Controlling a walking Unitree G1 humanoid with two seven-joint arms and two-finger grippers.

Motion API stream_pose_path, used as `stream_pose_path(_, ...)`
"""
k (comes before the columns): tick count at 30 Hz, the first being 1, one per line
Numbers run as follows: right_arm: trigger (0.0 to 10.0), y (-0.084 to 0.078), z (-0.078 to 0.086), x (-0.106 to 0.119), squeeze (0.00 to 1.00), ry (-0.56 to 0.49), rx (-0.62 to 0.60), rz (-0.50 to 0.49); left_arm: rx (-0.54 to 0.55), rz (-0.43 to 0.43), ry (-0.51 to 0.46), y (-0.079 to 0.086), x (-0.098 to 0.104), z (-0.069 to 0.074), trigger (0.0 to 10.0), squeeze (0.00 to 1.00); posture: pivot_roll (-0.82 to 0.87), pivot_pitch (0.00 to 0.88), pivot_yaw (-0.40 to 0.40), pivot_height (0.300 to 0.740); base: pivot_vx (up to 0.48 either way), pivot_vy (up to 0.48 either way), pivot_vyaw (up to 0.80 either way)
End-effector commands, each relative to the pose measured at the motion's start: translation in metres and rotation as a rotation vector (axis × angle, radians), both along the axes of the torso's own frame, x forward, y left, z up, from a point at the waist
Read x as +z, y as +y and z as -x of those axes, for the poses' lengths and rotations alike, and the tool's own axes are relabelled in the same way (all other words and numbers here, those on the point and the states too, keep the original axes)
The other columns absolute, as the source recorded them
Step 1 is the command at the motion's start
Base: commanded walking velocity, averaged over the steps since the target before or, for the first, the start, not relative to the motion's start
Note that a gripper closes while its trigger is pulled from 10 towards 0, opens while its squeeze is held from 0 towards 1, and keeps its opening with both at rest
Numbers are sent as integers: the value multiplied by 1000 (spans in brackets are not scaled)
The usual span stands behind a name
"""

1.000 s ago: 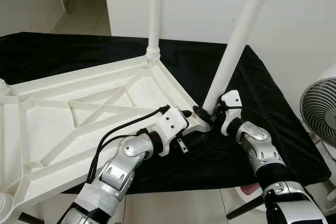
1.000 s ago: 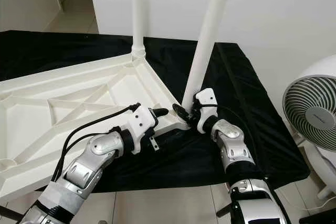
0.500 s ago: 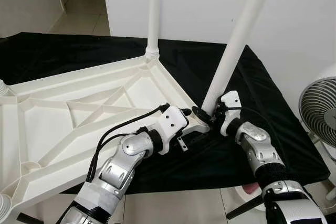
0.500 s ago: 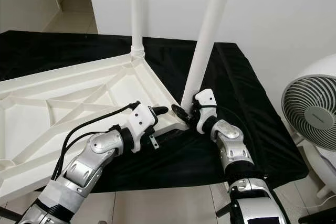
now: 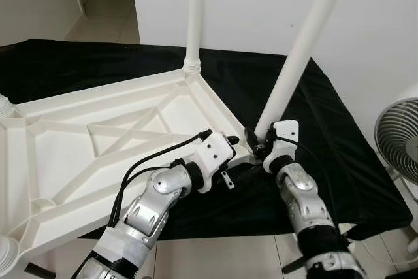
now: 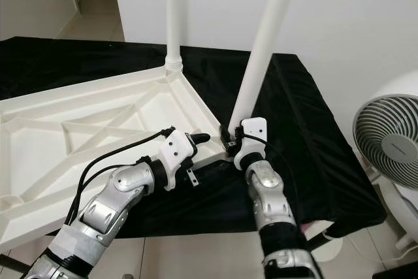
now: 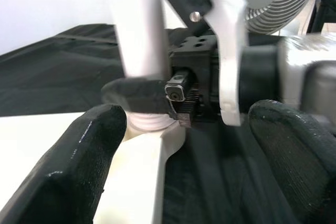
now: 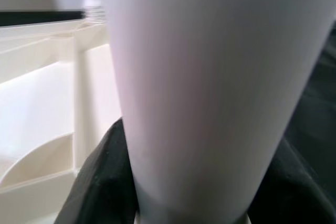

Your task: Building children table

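Since a second ago the right arm has swung in toward the left, its forearm still at a clear angle to the leg. Right gripper (image 6: 230, 140) is clamped around the foot of the tilted white leg (image 5: 302, 42), at the near right corner socket of the upturned tabletop (image 5: 78, 148) on the black cloth (image 5: 339, 142). Leg's long axis leans up and rightward, off vertical. Left gripper (image 5: 230, 140) sits just left of the socket, fingers (image 7: 89, 145) spread apart, touching nothing.
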State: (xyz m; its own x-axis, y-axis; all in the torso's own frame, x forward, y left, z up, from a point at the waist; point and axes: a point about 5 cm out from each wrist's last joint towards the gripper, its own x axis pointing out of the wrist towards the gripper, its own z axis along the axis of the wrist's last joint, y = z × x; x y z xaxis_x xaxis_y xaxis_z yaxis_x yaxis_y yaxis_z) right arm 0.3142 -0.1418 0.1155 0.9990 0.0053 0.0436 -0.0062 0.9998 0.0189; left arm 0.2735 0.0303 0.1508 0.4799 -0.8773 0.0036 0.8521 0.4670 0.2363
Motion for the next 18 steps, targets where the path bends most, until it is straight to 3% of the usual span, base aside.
stream_pose_path(1, 10000, -22, 11, -19, 0, 98, -193, 19, -13, 0, 8, -3, -1, 2, 10000, 0, 86, 58, -62, 740, 0, 0, 0)
stream_pose_path(2, 10000, -18, 14, -20, 0, 103, -232, 8, -15, 1, 8, -3, 0, 2, 10000, 0, 86, 58, -62, 740, 0, 0, 0)
stream_pose_path(4, 10000, -5, 15, -18, 0, 98, -189, -8, -17, 1, 7, -3, 0, 2, 10000, 0, 85, 56, -60, 740, 0, 0, 0)
stream_pose_path(9, 10000, -12, 13, -11, 0, 66, -188, 22, -30, -2, 7, -4, 0, 2, 10000, 0, 79, 55, -55, 740, 0, 0, 0)
stream_pose_path(12, 10000, -8, 14, -12, 0, 71, -169, 5, -27, -2, 6, -4, 0, 2, 10000, 0, 79, 56, -55, 740, 0, 0, 0)
stream_pose_path(13, 10000, -3, 14, -9, 1000, 51, -138, -23, -25, -2, 5, -4, 0, 1, 10000, 0, 79, 56, -55, 740, 0, 0, 0)
stream_pose_path(18, 10000, 2, 14, -3, 1000, 38, -82, -59, -24, 0, 5, -4, 1, 2, 10000, 0, 85, 55, -57, 740, 0, 0, 0)
